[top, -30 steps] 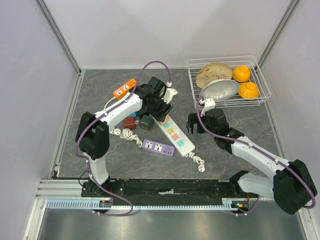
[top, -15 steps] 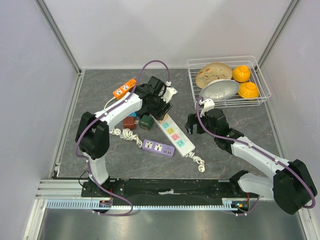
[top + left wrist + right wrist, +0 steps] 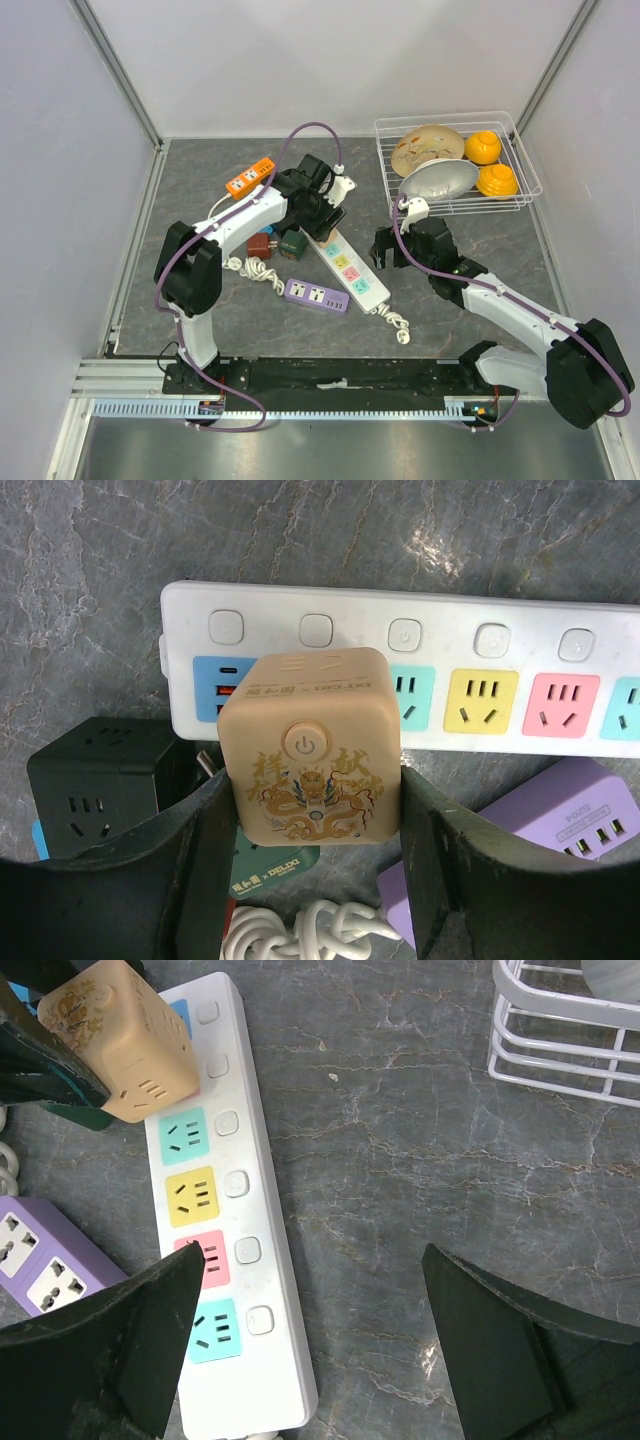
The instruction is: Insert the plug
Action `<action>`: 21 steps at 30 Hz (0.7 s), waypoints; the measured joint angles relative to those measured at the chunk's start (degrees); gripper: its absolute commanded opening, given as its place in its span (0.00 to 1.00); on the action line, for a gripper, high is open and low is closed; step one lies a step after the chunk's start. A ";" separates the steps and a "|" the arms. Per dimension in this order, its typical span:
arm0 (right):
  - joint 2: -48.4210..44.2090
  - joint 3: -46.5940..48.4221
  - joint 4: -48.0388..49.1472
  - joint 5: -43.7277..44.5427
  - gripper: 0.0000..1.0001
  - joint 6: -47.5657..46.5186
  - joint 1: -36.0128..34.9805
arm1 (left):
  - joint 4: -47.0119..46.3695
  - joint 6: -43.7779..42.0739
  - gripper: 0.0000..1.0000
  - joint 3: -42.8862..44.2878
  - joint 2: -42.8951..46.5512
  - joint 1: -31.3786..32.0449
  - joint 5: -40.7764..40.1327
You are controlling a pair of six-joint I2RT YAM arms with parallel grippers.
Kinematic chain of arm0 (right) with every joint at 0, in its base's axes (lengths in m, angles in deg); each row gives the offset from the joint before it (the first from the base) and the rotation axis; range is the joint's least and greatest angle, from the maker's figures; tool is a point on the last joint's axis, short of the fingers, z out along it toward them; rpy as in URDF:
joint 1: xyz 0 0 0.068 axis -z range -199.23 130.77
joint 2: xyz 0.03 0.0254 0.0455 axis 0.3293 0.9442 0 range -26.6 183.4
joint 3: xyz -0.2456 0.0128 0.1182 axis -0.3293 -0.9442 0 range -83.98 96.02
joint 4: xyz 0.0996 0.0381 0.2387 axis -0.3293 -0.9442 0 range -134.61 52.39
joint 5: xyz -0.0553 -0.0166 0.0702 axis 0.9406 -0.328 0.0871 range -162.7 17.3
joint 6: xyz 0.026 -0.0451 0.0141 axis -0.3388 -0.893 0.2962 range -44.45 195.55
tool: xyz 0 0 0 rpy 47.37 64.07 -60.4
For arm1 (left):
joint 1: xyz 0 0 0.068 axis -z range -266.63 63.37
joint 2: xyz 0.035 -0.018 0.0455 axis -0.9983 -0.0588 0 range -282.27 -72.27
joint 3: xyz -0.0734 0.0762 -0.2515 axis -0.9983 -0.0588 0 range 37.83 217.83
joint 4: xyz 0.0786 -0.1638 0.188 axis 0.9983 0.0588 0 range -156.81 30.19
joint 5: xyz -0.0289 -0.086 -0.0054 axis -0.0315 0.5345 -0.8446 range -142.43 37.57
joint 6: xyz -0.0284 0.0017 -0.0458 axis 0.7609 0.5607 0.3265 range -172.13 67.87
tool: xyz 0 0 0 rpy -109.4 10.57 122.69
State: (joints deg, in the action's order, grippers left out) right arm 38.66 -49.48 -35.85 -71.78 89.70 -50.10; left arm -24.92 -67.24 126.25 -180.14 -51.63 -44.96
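We saw the left fingers clamped on the beige cube plug, one finger on each side, holding it over the blue end of the white strip on the desk. We couldn't tell if it touched the sockets. The right fingers hung spread wide, empty, beside the strip.
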 measured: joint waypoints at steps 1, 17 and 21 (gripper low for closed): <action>0.00 0.00 0.00 -0.04 0.98 0.00 0.02 | -0.04 0.00 0.02 -0.04 0.00 0.00 -0.04; 0.00 0.00 0.42 -1.07 0.98 -0.04 0.02 | -0.37 0.00 0.02 -0.33 0.35 0.22 -0.87; 0.00 0.00 0.44 -1.36 0.98 -0.04 0.00 | -0.46 0.00 0.02 -0.33 0.68 0.22 -1.46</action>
State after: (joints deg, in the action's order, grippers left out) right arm 38.66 -49.48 -35.41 -73.13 89.66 -50.10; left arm -25.38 -67.24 125.92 -179.46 -51.41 -46.43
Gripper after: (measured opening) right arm 0.982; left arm 0.646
